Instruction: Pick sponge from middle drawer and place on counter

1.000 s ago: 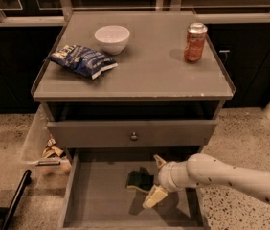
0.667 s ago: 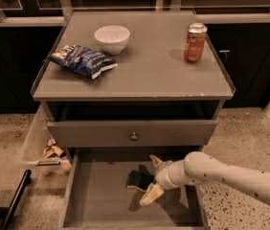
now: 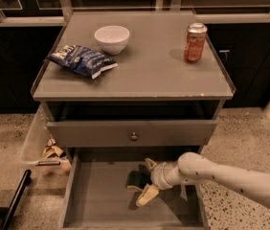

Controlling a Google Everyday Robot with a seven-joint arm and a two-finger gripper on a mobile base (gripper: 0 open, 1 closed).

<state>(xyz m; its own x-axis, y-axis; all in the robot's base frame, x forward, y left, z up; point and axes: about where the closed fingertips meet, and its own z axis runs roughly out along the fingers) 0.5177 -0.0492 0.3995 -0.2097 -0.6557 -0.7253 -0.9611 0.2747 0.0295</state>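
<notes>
tool: the tool (image 3: 143,182) is down inside the open middle drawer (image 3: 96,200), on the end of the white arm (image 3: 230,176) that reaches in from the right.
tool state: spread, with one of the fingers (image 3: 148,194) toward the drawer's front and the other toward its back; nothing is pinched yet.
sponge: the sponge (image 3: 135,178) lies flat on the drawer floor at the tool's tips, green face up, partly between the fingers. whether they touch it i cannot tell.
why so held: the wide spread looks meant to straddle the sponge before closing, and the low, sideways reach clears the drawer front (image 3: 101,134) above the tool.
why so placed: that front, with its knob (image 3: 134,136), is nearly shut, so the drawer below is open from above.
tabletop: the tabletop (image 3: 149,75) is well above and behind the tool. the middle, between its items, looks free for the sponge.
count: one sponge, one white bowl (image 3: 111,38), one red soda can (image 3: 195,42), one blue-and-white snack bag (image 3: 81,61), one knob, one tool.
step, as i judge it: lowering around the sponge; lift and placing not yet done.
</notes>
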